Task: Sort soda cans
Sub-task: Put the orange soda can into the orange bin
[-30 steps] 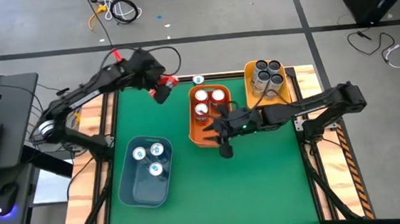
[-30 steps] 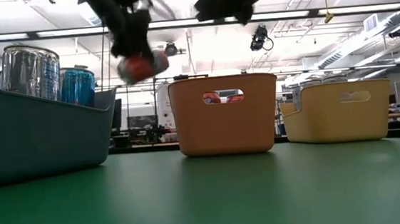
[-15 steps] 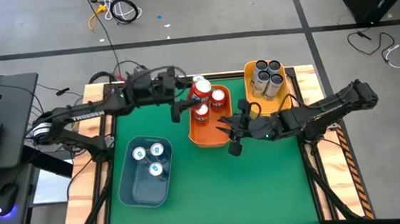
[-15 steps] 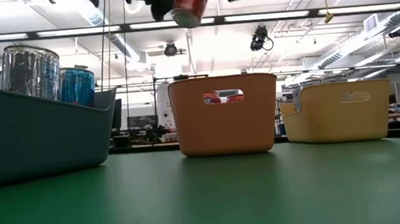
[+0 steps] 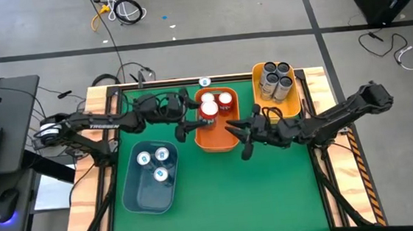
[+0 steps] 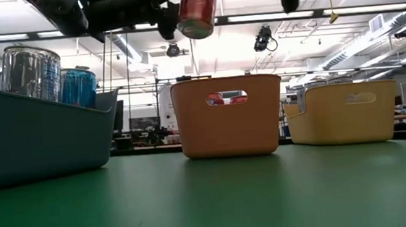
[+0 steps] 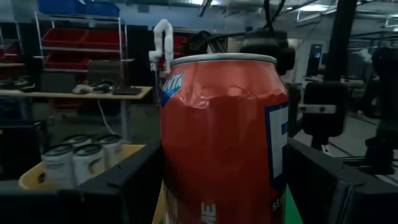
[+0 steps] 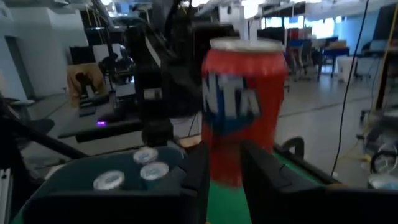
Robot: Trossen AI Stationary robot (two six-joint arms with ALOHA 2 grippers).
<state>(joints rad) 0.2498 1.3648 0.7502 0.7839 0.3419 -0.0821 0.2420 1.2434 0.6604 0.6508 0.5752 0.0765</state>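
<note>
A red soda can (image 5: 207, 108) hangs upright above the orange bin (image 5: 216, 142), with my left gripper (image 5: 197, 113) shut on it. The low view shows the can (image 6: 198, 9) well above the bin's rim. Three more red cans (image 5: 224, 98) stand in the orange bin. My right gripper (image 5: 239, 139) hovers just off the bin's right wall, pointing level at the held can, its fingers (image 8: 264, 180) a narrow gap apart with nothing between them. Teal cans (image 5: 156, 164) stand in the blue bin (image 5: 143, 198), and silver cans (image 5: 276, 79) stand in the yellow bin (image 5: 294, 108). My left gripper pinches the red can's side wall (image 7: 180, 180) between its two fingers (image 7: 134, 183), one on either side. The fingers come in level from the table's left. The can stands upright in the hold, top up, lifted clear of the bin and the cans in it.
A single white-topped can (image 5: 204, 82) stands at the table's far edge behind the orange bin. The green mat (image 5: 221, 203) lies bare toward the near edge. A laptop and mouse sit on a desk left of the table.
My left gripper has carried the red can from the far left of the table to above the orange bin, rising a little and tipping from pointing down to level, so the can now stands upright. My right gripper has drawn back from over the bin toward the table's right.
</note>
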